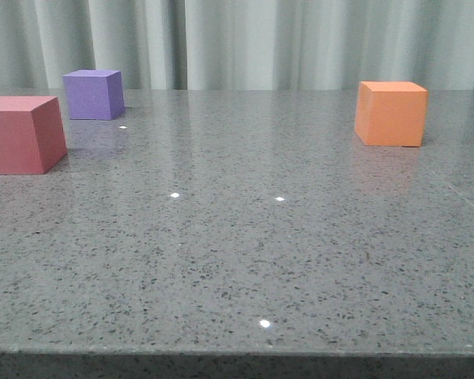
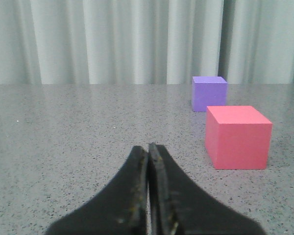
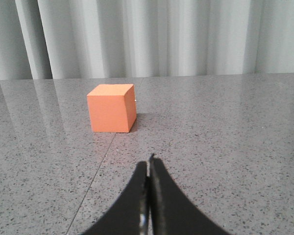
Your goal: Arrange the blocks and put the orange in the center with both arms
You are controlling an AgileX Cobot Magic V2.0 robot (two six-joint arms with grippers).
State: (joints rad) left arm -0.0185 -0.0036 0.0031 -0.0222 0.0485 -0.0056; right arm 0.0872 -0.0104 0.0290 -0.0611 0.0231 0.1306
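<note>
Three cubes rest on the grey speckled table (image 1: 237, 260). The red cube (image 1: 20, 134) sits at the far left, with the purple cube (image 1: 93, 94) behind it. The orange cube (image 1: 390, 113) stands alone at the back right. Neither arm shows in the front view. In the left wrist view my left gripper (image 2: 148, 147) is shut and empty, short of the red cube (image 2: 237, 137) and purple cube (image 2: 209, 93). In the right wrist view my right gripper (image 3: 149, 161) is shut on nothing, some way short of the orange cube (image 3: 111, 107).
A pale pleated curtain (image 1: 245, 43) hangs behind the table's far edge. The table's front edge (image 1: 237, 353) runs along the bottom of the front view. A thin seam (image 3: 100, 166) crosses the tabletop near the orange cube.
</note>
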